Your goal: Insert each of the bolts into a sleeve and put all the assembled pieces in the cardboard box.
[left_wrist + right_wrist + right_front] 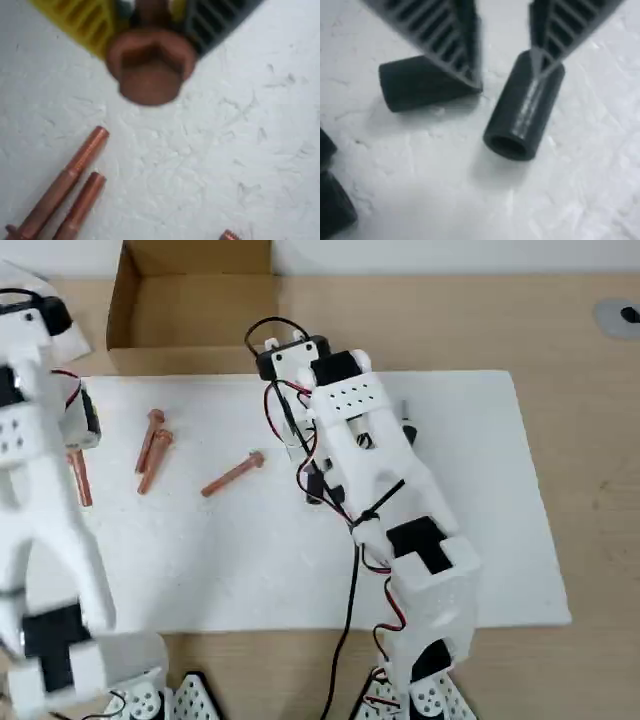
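Observation:
My left gripper (150,20), with one yellow and one black finger, is shut on a copper bolt (150,67) whose head faces the camera; in the high view that bolt (80,480) hangs at the mat's left edge. Three more bolts (150,440) (157,462) (232,474) lie on the white mat. My right gripper (507,70) is open just above the mat. One finger touches a black sleeve (525,112) whose open end faces the camera. A second sleeve (420,82) lies beside the other finger. The cardboard box (190,310) stands at the back, beyond the mat.
The white foam mat (480,540) covers the middle of the wooden table. The right arm (360,430) stretches over its centre and hides most sleeves in the high view. More dark sleeves (330,200) lie close by. Two loose bolts (65,185) rest below the held one.

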Action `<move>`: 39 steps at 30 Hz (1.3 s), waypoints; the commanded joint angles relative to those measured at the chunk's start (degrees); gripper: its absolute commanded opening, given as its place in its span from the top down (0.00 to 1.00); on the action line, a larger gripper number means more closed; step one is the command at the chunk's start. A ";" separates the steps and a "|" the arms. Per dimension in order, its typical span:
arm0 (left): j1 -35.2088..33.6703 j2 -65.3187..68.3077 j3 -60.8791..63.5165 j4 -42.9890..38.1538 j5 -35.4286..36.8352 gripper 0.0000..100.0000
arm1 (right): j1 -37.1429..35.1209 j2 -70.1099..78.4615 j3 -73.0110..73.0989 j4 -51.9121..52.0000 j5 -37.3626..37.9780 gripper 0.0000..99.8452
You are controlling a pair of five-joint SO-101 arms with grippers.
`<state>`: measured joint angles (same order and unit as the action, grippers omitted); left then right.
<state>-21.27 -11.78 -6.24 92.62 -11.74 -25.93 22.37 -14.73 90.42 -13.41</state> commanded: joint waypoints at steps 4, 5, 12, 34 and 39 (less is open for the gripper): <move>3.25 -25.89 23.47 -15.30 5.71 0.99 | 0.04 -0.31 3.03 -3.08 -0.97 0.89; 3.78 -29.49 27.16 -17.58 6.51 0.99 | 0.04 -0.31 4.18 -3.87 -0.97 0.89; 4.48 -49.45 45.01 -29.63 9.32 0.99 | 0.04 -0.31 8.66 -7.82 -1.41 0.89; 4.22 -59.47 51.69 -30.42 9.14 0.99 | -0.66 19.65 -3.56 0.00 -10.20 0.89; 4.22 -59.47 51.69 -30.42 9.14 0.99 | -3.03 22.99 -6.90 3.96 -9.93 0.95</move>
<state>-17.67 -70.33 45.80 63.43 -2.95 -26.46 39.52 -21.32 91.30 -22.99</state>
